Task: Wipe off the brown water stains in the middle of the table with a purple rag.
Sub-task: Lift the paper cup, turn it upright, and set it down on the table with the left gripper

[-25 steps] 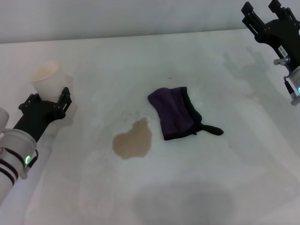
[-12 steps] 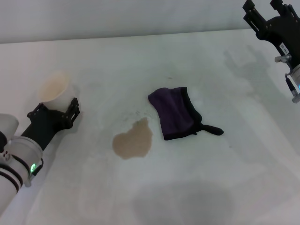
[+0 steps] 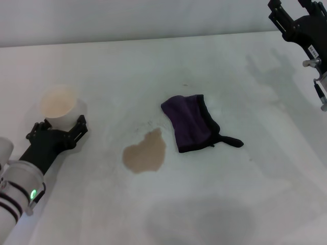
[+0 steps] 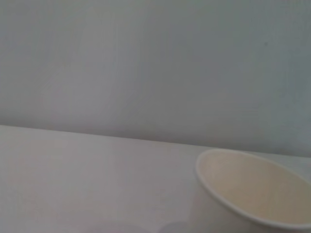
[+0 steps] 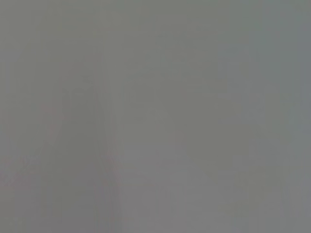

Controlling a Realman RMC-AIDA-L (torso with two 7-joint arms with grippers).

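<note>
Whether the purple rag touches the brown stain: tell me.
Apart. The head view shows bare table between the purple rag and the brown stain.

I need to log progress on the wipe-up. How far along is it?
Nothing is wiped yet: the brown stain sits whole on the table. The purple rag lies untouched just beside it. The open left gripper is at the paper cup; the right gripper is off at the far corner. Grasping the rag and wiping all remain.
</note>
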